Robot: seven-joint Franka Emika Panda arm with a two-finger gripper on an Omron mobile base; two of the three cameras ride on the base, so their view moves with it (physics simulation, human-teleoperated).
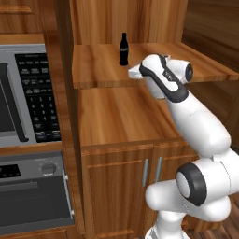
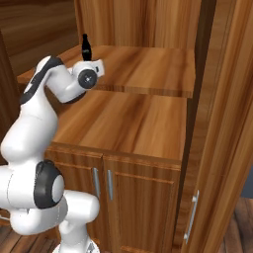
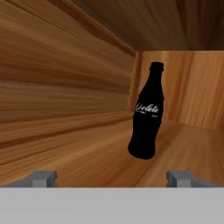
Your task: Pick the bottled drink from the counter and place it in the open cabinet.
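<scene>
The bottled drink (image 1: 123, 48) (image 2: 86, 48) (image 3: 146, 118), dark with white lettering, stands upright on the upper shelf (image 1: 182, 63) (image 2: 148, 64) of the open cabinet, near its left wall. My gripper (image 3: 111, 179) (image 1: 134, 71) sits just in front of the bottle at shelf height, pointing at it. Its jaws are open wide, with nothing between the fingertips (image 3: 41, 178). There is a clear gap between them and the bottle. The counter is in view, below the cabinet.
The wooden counter (image 1: 121, 116) (image 2: 128, 123) lies under the arm, above a two-door cupboard with metal handles (image 1: 151, 172) (image 2: 101, 185). A microwave (image 1: 28, 93) and an oven (image 1: 32, 193) stand to the left. A tall wooden panel (image 2: 222, 148) rises at the right.
</scene>
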